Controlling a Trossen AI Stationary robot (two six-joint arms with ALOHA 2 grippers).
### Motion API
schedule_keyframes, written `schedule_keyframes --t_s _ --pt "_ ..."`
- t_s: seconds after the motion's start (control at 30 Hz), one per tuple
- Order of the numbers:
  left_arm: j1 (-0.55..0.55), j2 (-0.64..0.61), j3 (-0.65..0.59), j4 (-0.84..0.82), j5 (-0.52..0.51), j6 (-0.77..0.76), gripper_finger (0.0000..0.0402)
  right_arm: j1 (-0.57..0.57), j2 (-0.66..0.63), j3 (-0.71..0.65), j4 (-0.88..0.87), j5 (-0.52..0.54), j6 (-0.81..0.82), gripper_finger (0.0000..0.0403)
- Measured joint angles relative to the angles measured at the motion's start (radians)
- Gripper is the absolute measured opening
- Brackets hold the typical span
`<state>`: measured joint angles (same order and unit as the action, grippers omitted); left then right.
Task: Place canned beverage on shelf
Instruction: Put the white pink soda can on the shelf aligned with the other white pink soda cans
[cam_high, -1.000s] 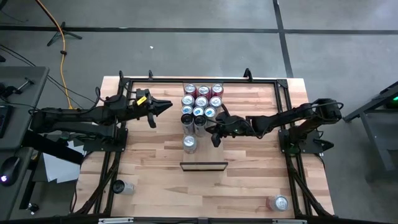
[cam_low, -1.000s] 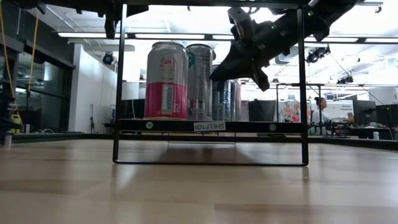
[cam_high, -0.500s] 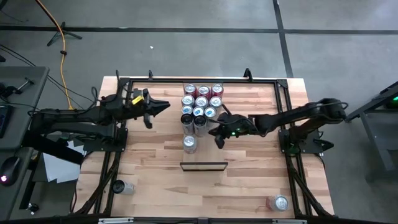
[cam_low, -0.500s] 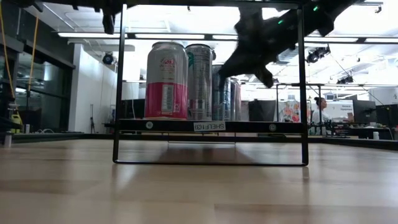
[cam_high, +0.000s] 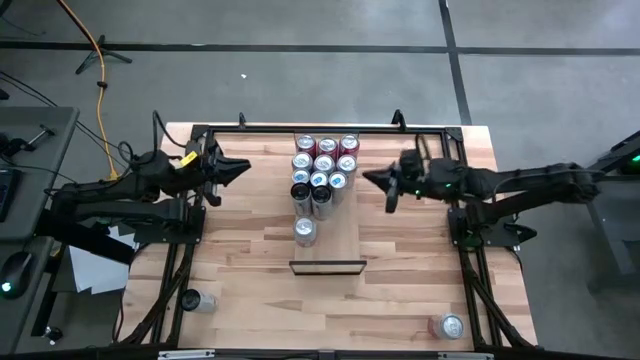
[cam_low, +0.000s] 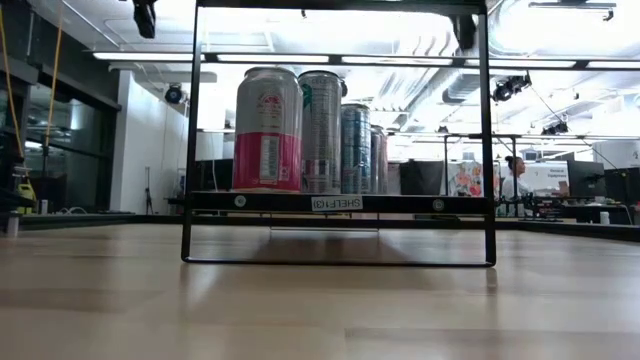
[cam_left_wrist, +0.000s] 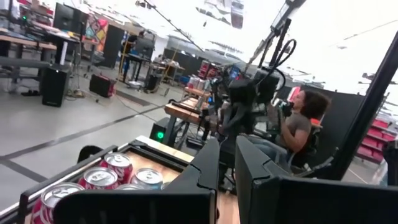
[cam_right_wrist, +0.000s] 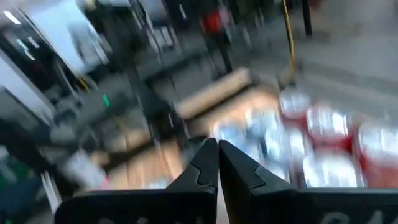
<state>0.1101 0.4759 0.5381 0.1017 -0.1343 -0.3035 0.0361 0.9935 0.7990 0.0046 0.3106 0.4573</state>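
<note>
The right wrist view is smeared by motion blur, so the cans ahead show only as red and silver blobs; the right end effector (cam_right_wrist: 217, 163) has its fingers pressed together, holding nothing. In the low view neither end effector can be made out, only dark bits of arm cut off at the top edge.

The shelf (cam_high: 343, 224) lies at the centre of the high view, a pale narrow panel with its long axis running top to bottom of the frame and its dark strip at the lower end. In the low view that strip carries a small white label (cam_low: 336, 203) reading "SHELF", followed by a mark too small to read.

Cans stand packed on the shelf's upper part, and one can (cam_high: 304, 231) stands alone lower down. The nearest can's red-and-white print (cam_low: 266, 130) is unreadable.

The left end effector (cam_high: 236, 169), at centre left, is nearly closed and empty.

Two more cans (cam_high: 452, 326) stand on the tabletop (cam_high: 400, 290) near the lower corners.
</note>
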Motion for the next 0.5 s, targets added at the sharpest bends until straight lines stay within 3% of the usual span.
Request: schedule_keyframes --t_s 0.1,0.23,0.37,0.5 --pt "0.0 0.002 0.0 0.006 -0.001 -0.001 0.0 -0.016 -0.013 0.0 0.155 -0.014 -0.102 0.0" --pt "0.001 0.021 0.0 0.024 0.071 -0.002 0.0 -0.058 0.001 0.001 0.322 -0.143 -0.144 0.0" --pt "-0.003 0.049 0.0 0.07 0.14 0.062 0.0 -0.093 0.025 0.001 0.358 -0.257 -0.117 0.0" --pt "-0.022 0.08 0.0 0.081 0.134 0.156 0.0 -0.109 0.044 0.001 0.357 -0.313 -0.091 0.0"
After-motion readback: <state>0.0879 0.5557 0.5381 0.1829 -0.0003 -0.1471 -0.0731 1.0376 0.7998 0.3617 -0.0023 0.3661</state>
